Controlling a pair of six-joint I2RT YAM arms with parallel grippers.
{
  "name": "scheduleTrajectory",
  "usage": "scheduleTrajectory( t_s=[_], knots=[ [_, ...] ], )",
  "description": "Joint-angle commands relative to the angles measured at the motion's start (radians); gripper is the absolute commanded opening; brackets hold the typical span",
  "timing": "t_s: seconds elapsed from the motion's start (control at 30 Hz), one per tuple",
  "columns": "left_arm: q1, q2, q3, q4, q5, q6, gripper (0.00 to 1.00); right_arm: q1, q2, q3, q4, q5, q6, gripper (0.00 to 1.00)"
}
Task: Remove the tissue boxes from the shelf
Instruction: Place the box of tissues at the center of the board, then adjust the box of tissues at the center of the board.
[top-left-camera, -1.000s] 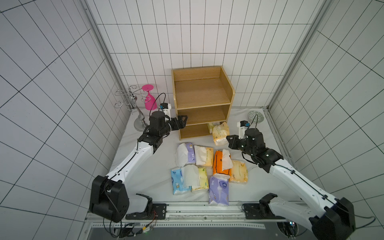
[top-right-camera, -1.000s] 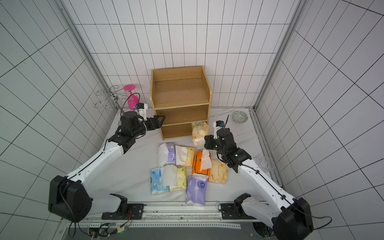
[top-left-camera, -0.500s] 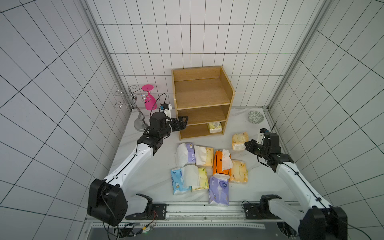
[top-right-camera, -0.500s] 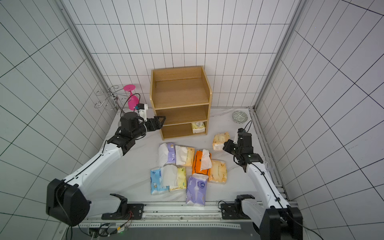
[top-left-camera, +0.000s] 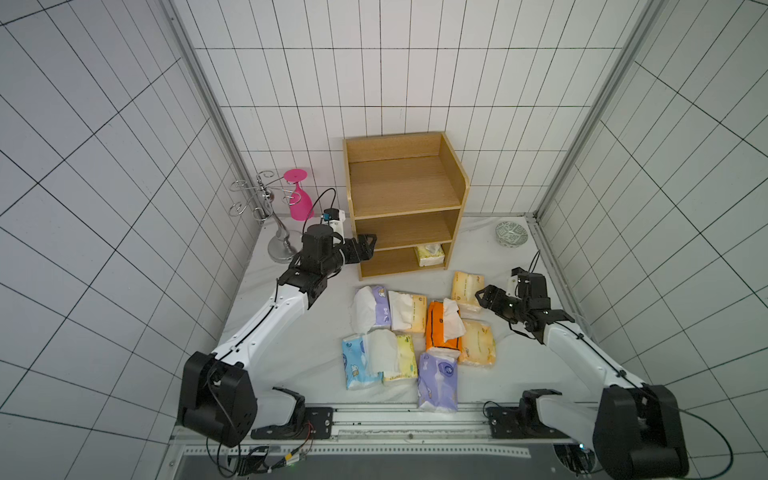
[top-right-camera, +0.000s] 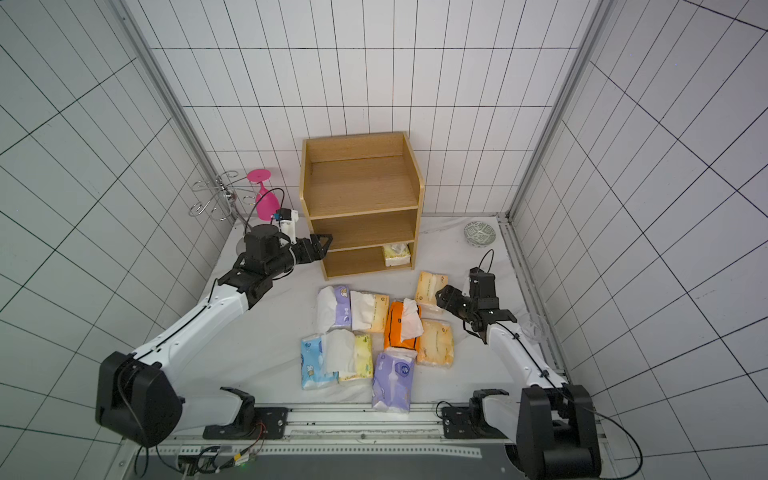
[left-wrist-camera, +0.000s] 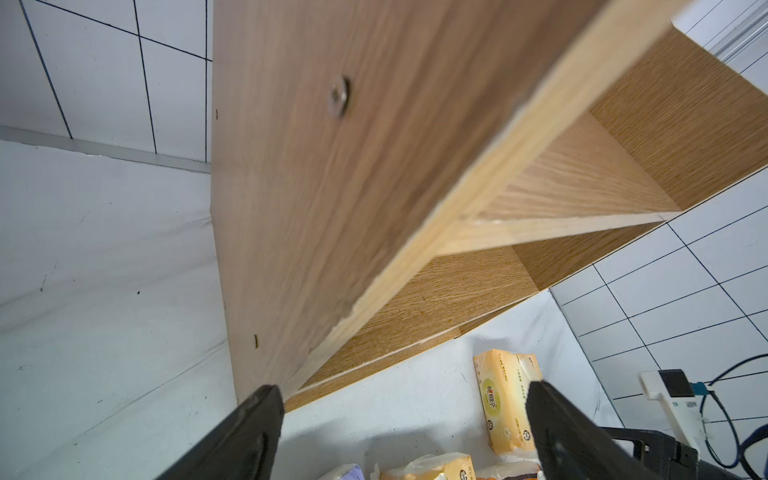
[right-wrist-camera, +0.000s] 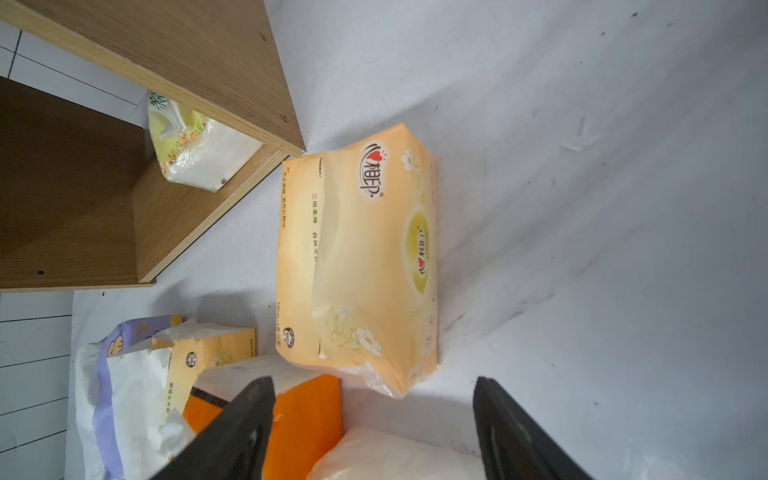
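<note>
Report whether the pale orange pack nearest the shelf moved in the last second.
Yes. The pale orange pack has shifted away from the bottom tier of the shelf, out onto the table.

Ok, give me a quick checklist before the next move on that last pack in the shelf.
1. Right pincer open and empty: ok.
2. Pale orange pack lies on the table, ungripped: ok.
3. Left pincer open and empty, beside the shelf at its front corner: ok.
4. All packs off the shelf: not ok; a yellowish pack sits on the bottom tier.
5. Top and middle tiers bare: ok.
</note>
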Motion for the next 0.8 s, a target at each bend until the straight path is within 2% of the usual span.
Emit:
scheduleTrajectory(
  t_s=[0.0, 0.2, 0.37, 0.57, 0.67, 0.77],
  knots=[
    [-0.002, -0.001, -0.016, 0.006, 0.004, 0.012, 0.96, 0.026, -0.116, 0.064, -0.161, 0.036, 0.003, 0.80],
    [-0.002, -0.005, -0.037, 0.008, -0.004, 0.004, 0.96, 0.291, -0.229, 0.142, -0.376, 0.170, 0.033, 0.75],
    [-0.002, -0.022, -0.060, -0.005, -0.027, 0.010, 0.96, 0.523, -0.275, 0.146, -0.474, 0.249, 0.138, 0.59],
    [-0.001, -0.042, -0.067, -0.028, -0.045, 0.017, 0.96, 0.852, -0.341, 0.101, -0.527, 0.352, 0.313, 0.31],
    [-0.002, -0.045, -0.067, -0.030, -0.044, 0.011, 0.96, 1.008, -0.314, 0.091, -0.576, 0.379, 0.402, 0.29],
    [-0.005, -0.046, -0.067, -0.029, -0.042, 0.002, 0.96, 1.109, -0.294, 0.064, -0.596, 0.398, 0.491, 0.29]
  ],
)
